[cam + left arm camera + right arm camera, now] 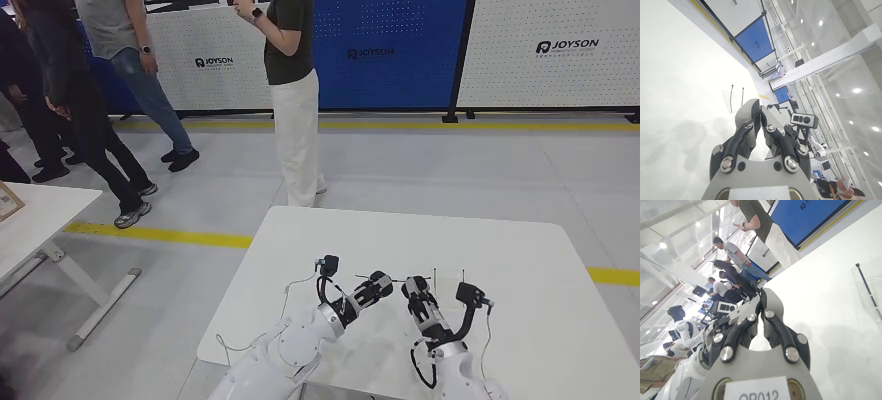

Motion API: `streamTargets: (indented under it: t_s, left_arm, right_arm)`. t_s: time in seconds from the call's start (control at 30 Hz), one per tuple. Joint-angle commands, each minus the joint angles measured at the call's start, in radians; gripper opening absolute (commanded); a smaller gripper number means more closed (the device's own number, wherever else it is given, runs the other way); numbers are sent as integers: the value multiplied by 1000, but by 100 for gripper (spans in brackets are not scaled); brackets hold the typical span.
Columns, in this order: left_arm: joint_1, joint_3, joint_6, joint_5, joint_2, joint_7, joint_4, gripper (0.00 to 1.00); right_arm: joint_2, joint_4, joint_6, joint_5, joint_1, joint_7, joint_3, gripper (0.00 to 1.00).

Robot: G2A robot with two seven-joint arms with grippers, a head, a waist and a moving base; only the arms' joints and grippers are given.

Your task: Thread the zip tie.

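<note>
Above table | left fingers, right fingers each clenched on zip tie | spare ties near

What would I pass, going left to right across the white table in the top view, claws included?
left claw → right claw → first zip tie → second zip tie
</note>
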Motion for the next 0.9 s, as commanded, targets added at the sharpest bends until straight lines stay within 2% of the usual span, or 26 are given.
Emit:
streamTargets:
  t_s: [0.0,0.57,0.73,0.8,0.87]
  left_arm:
    - [-1,0,1,0,0,1,1,0]
    - [0,0,-18,-3,0,-26,-3,0]
    - [-3,2,-6,2,0,-28,-2,1]
    - [-4,3,0,3,0,-29,0,26]
    - [-5,3,2,4,-1,-28,-1,33]
  right_arm:
    - [0,0,0,-1,-1,-2,0,0]
    - [1,4,4,-13,11,26,-9,0]
    - [1,2,2,-12,11,25,-9,0]
    - [2,1,7,-20,10,19,-7,0]
    - [2,-2,16,-31,8,13,-8,0]
